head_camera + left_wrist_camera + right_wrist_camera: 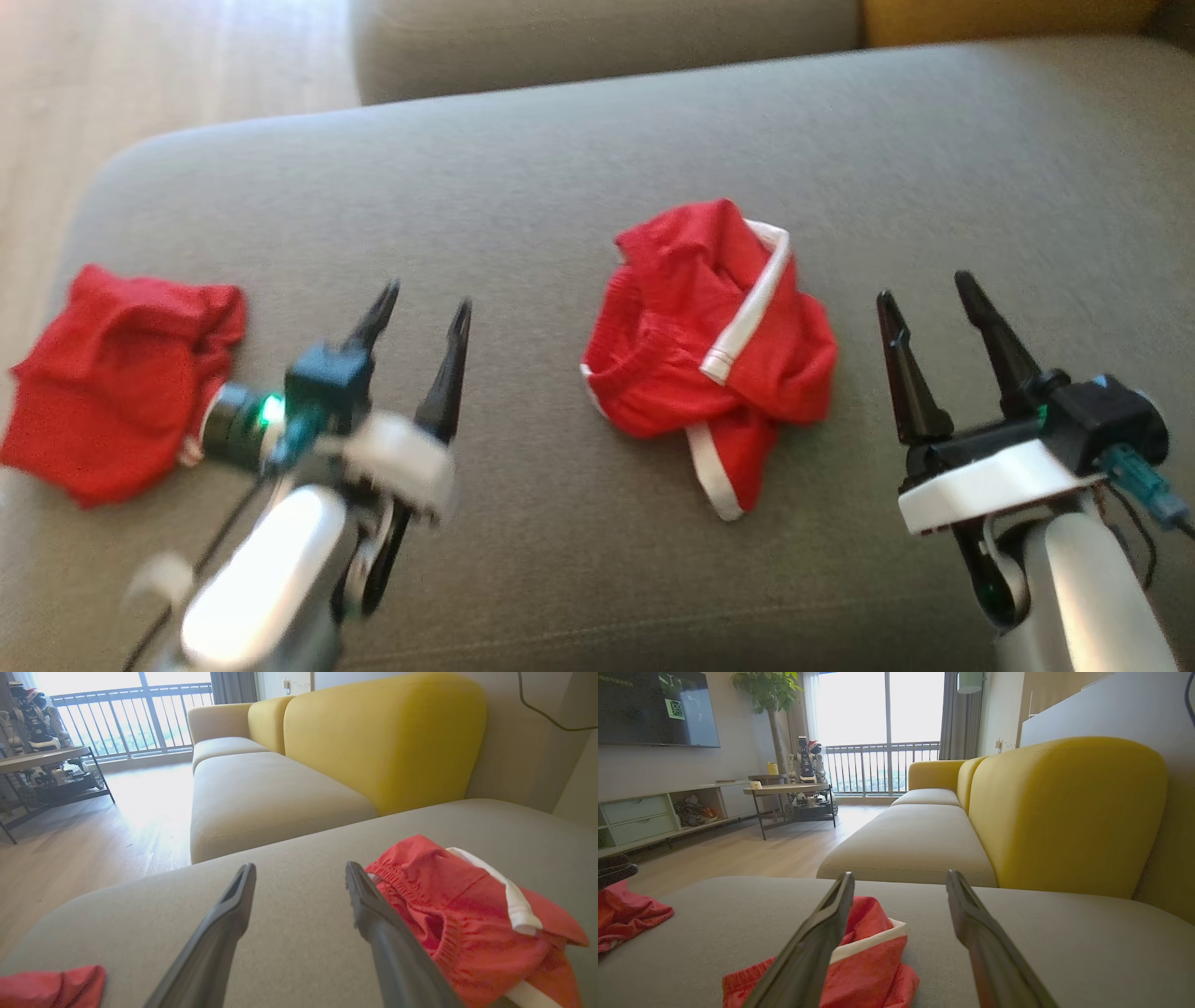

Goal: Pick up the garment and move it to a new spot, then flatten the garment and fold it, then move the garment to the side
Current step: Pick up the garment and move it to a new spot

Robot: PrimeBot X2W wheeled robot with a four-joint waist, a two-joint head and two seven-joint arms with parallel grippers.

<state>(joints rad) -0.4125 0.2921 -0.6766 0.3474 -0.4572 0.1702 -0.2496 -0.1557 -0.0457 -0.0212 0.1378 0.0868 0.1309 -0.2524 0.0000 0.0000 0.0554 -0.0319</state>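
Observation:
A crumpled red garment (709, 345) with white trim lies in the middle of the grey cushion (560, 168). A second red garment (121, 383) lies as a flatter bundle near the cushion's left edge. My left gripper (428, 295) hovers open and empty between the two, just right of the left bundle. In the left wrist view the trimmed garment (467, 905) sits right of my open left gripper (301, 872), and a corner of the other garment (51, 987) shows at lower left. My right gripper (922, 287) stands open and empty right of the trimmed garment (873, 952).
The cushion's rounded left edge drops to a wooden floor (140, 75). Beyond it runs a beige sofa seat (266, 793) with a yellow backrest (383, 742). A low table (784, 788) stands far off on the floor.

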